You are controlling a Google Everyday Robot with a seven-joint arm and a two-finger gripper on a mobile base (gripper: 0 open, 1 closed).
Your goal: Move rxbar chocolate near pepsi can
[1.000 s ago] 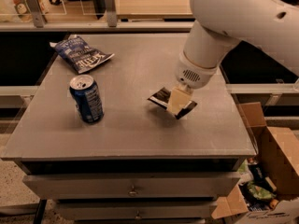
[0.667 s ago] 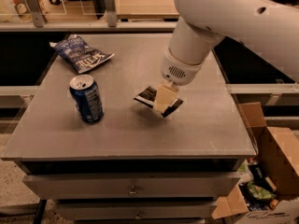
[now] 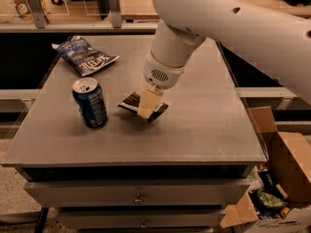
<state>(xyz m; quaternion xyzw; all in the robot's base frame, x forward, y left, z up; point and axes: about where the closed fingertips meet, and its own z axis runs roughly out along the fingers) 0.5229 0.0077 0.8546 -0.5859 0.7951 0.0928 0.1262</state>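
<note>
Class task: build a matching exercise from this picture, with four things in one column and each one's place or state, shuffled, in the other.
Things
1. chip bag
2. drink can
3. chocolate bar
4. cardboard box

Places or states
A. at the opening fingers of the gripper, beside the drink can
B. on the floor beside the table
C. lying flat at the table's far corner
D. standing upright on the table

Pairs: 1-C, 2-D, 3-A, 4-B

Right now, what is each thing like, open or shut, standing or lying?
rxbar chocolate: tilted, being let go by the claw.
claw: opening at the bar, low over the table.
pepsi can: standing upright.
chip bag: lying flat, crumpled.
cardboard box: flaps open.
top drawer: shut.
</note>
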